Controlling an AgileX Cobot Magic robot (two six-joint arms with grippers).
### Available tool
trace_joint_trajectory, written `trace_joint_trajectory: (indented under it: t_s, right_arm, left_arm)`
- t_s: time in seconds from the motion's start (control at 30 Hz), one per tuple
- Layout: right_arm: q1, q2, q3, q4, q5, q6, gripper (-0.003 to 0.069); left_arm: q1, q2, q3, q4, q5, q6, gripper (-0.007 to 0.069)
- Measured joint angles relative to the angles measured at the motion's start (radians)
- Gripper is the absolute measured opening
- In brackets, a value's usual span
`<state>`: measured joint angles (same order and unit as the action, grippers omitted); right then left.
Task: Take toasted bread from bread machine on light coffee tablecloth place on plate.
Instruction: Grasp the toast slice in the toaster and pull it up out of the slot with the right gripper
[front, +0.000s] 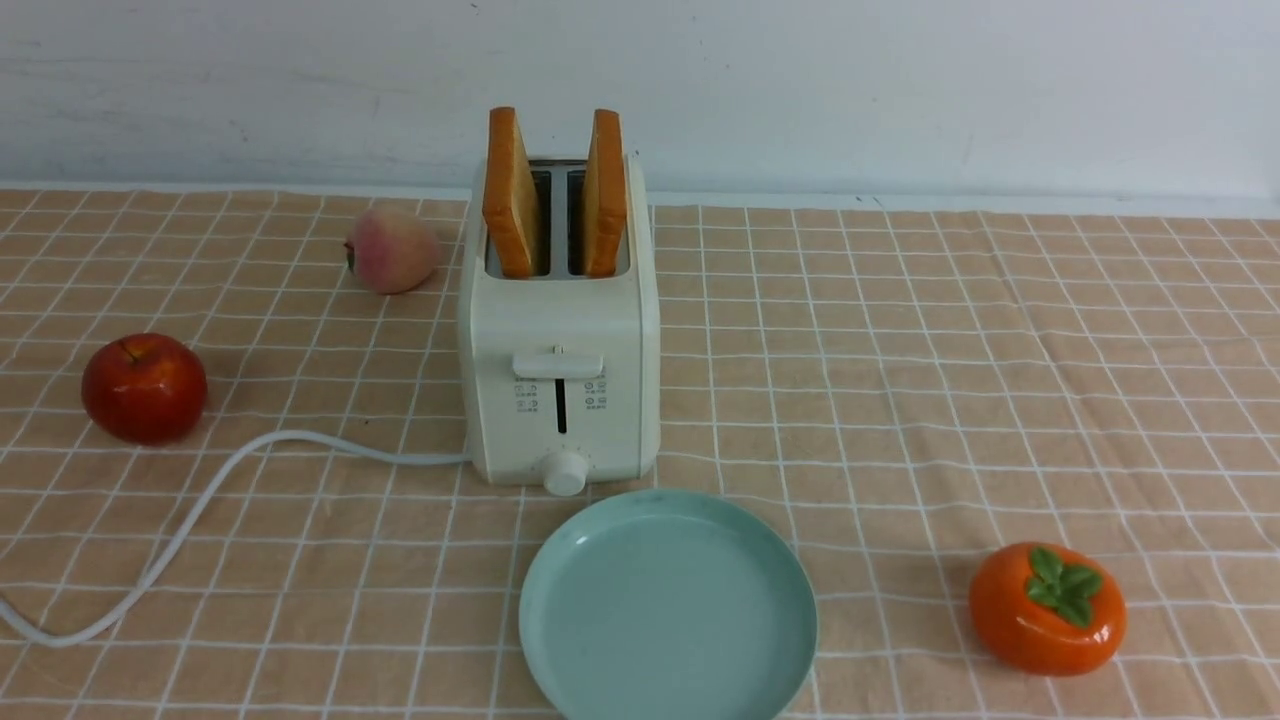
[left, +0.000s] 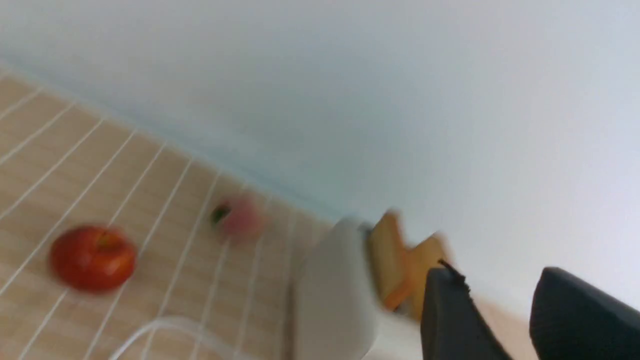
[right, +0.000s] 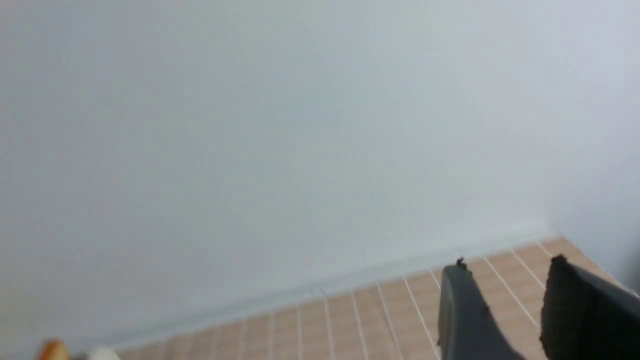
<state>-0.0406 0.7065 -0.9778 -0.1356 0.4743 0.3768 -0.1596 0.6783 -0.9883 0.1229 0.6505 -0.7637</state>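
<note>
You see a cream-white toaster, golden toast with orange-brown crusts, a mint-green plate, and a tan cloth gridded in white.

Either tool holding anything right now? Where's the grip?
Nothing held. Left tool and right tool are open, empty; toasted bread sits in the bread machine.

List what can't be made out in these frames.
Front view: plate near rim cut off by bottom edge; icons on the bread machine too small to read.
Left wrist view: motion blur smears toasted bread and machine.
Right wrist view: bread only a blurred corner sliver.
</note>
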Motion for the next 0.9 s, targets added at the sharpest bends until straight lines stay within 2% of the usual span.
trace_joint_trajectory:
  t_s: [0.2,0.33,0.37,0.4,0.5,0.57,0.63,0.67,0.83,0.9]
  right_arm:
    - [0.196,0.101,0.058,0.02,0.046,0.054,0.0239]
    - [0.342,0.205,0.061,0.136,0.071,0.055,0.0239]
    - [0.349,0.221,0.06,0.15,0.072,0.055,0.0239]
    - [0.397,0.281,0.041,0.212,0.084,0.027,0.0239]
    - [0.499,0.45,-0.09,0.337,0.133,-0.14,0.0239]
    - [0.519,0.505,-0.148,0.365,0.148,-0.186,0.0239]
    - [0.548,0.645,-0.322,0.42,0.183,-0.254,0.0242]
    - [0.549,0.67,-0.337,0.423,0.188,-0.256,0.0243]
    - [0.554,0.957,-0.707,0.438,0.293,-0.268,0.0283]
    - [0.554,1.098,-0.878,0.438,0.362,-0.267,0.0332]
  left_arm:
    - [0.0,0.206,0.0,-0.043,0.213,0.009,0.0238]
    - [0.0,0.281,0.0,-0.136,0.345,0.025,0.0238]
    - [0.0,0.283,0.0,-0.136,0.352,0.025,0.0238]
    - [0.0,0.298,0.0,-0.167,0.395,0.048,0.0238]
    - [0.0,0.302,0.0,-0.21,0.433,0.113,0.0238]
    - [0.0,0.302,0.0,-0.221,0.44,0.13,0.0238]
    - [-0.004,0.301,0.0,-0.237,0.452,0.153,0.0238]
    - [-0.004,0.301,0.0,-0.237,0.454,0.155,0.0238]
    - [-0.059,0.301,0.0,-0.237,0.469,0.16,0.0238]
    - [-0.085,0.301,0.0,-0.235,0.47,0.164,0.0238]
